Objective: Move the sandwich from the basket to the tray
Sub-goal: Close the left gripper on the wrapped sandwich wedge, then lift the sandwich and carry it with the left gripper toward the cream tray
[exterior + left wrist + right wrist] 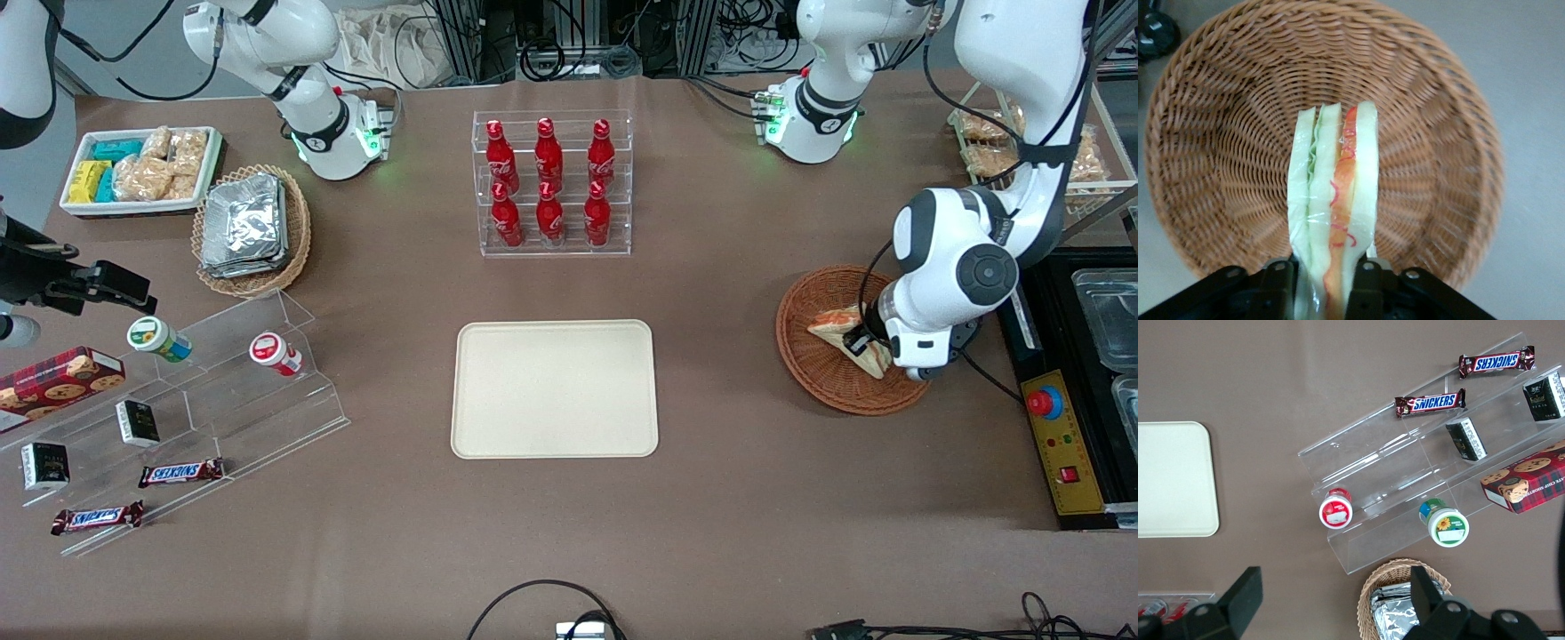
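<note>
The sandwich point(840, 322) is a pale wedge with red-orange and green filling, wrapped in clear film. It sits over the reddish-brown wicker basket point(813, 369) toward the working arm's end of the table. My left gripper point(867, 345) is above the basket and shut on the sandwich. In the left wrist view the black fingers point(1368, 283) press both sides of the sandwich point(1335, 180), with the basket point(1218, 133) under it. I cannot tell whether the sandwich still touches the basket floor. The cream tray point(554, 388) lies bare at the table's middle, also in the right wrist view point(1171, 480).
A clear rack of red bottles point(551, 182) stands farther from the camera than the tray. A clear stepped shelf point(222, 391) with snacks, a tan basket of foil packs point(252, 229) and a white bin point(142, 169) lie toward the parked arm's end. A black control box point(1058, 436) lies beside the basket.
</note>
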Robot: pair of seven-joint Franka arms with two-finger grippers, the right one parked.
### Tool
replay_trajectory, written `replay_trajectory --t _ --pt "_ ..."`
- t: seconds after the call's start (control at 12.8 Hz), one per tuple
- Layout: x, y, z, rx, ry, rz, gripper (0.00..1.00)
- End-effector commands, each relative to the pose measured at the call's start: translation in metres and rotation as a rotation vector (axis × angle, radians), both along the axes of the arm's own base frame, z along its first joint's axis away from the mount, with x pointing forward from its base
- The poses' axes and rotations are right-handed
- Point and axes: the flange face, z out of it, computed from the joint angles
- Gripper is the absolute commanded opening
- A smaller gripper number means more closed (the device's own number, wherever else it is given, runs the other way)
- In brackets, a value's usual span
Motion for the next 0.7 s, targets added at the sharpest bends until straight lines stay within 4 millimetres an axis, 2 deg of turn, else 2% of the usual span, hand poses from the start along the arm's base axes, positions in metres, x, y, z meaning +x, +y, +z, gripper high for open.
replay_trajectory --t 0.0,0.08,0.16,0.31,0.47,0.62 --pt "0.027 -0.034 0.067 0.004 0.012 -0.06 0.0" --pt "0.035 -0.057 0.089 -0.007 0.006 -0.13 0.0" --pt "0.045 -0.078 0.102 -0.028 -0.004 -0.216 0.0" --pt "0.053 -0.133 0.114 -0.061 -0.002 -0.38 0.0" --pt "0.055 -0.202 0.099 -0.056 -0.01 -0.512 0.0" --pt "0.059 -0.276 0.065 -0.033 -0.014 -0.641 0.0"
